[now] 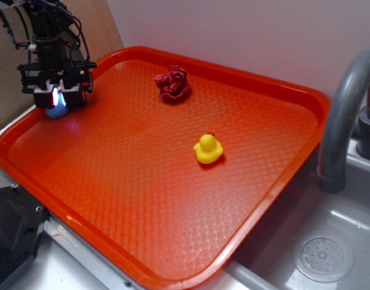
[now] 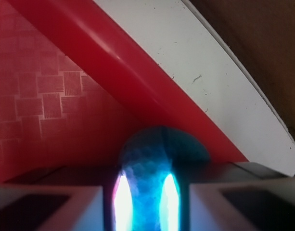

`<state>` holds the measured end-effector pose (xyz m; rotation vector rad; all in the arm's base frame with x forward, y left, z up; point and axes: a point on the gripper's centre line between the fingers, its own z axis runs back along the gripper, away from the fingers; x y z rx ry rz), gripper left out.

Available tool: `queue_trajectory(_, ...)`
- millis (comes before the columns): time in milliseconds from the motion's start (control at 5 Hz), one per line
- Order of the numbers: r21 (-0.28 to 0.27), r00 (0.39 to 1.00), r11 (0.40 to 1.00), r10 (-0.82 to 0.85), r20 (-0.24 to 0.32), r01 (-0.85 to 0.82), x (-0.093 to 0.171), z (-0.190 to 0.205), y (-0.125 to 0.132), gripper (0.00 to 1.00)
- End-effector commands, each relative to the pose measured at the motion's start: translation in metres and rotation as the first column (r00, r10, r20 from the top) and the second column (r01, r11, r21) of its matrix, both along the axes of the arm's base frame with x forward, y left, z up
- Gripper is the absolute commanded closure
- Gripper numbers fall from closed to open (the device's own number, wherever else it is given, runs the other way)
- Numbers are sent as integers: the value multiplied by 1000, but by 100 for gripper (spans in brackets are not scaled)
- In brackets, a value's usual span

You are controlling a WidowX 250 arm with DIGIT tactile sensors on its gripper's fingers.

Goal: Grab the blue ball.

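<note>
blue ball (image 1: pixel 55 111) mostly hidden behind gripper (image 1: pixel 58 96) in exterior view, only lower edge shows. Wrist view: ball's (image 2: pixel 152 159) lower half blocked by glare between the fingers (image 2: pixel 46 207), contact unclear. Faucet (image 1: pixel 344 121) cut off by right edge. Red crumpled object (image 1: pixel 172 83) too small to identify.

The tray (image 1: pixel 172 199) looks like glossy red plastic, its floor embossed with a fine woven grid and its rim smooth, and the duck (image 1: pixel 207 149) on it is smooth, slightly shiny yellow rubber or plastic. The ball (image 2: pixel 154 159) has a matt, finely dimpled blue surface, seen between the gripper (image 1: pixel 58 95)'s pale fingers (image 2: pixel 46 207), which seem to be smooth plastic, though the close view is blurred. The dark red object (image 1: pixel 172 83) is crumpled and faintly glossy, the faucet (image 1: pixel 344 115) is matt grey, and the sink (image 1: pixel 329 241) is smooth, slightly shiny grey plastic.
</note>
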<state>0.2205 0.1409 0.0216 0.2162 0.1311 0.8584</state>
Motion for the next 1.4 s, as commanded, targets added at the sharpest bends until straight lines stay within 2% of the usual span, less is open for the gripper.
queue_trajectory(0, 3, 991, 992, -127, 39, 127, -1, 29, -4, 100)
queue_trajectory(200, -7, 955, 959, -282, 92, 283, -8, 79, -44, 100)
queue_trajectory(400, -6, 885, 888, -457, 87, 459, -16, 129, -92, 100)
queue_trajectory(600, -59, 843, 842, -529, 101, 536, -18, 162, -129, 100)
queue_trajectory(800, -113, 711, 703, -689, 139, 703, -24, 184, -157, 100)
queue_trajectory(1000, 33, 625, 654, -735, 263, 756, -28, 199, -161, 100)
queue_trajectory(1200, 37, 623, 654, -736, 266, 756, -23, 196, -155, 100)
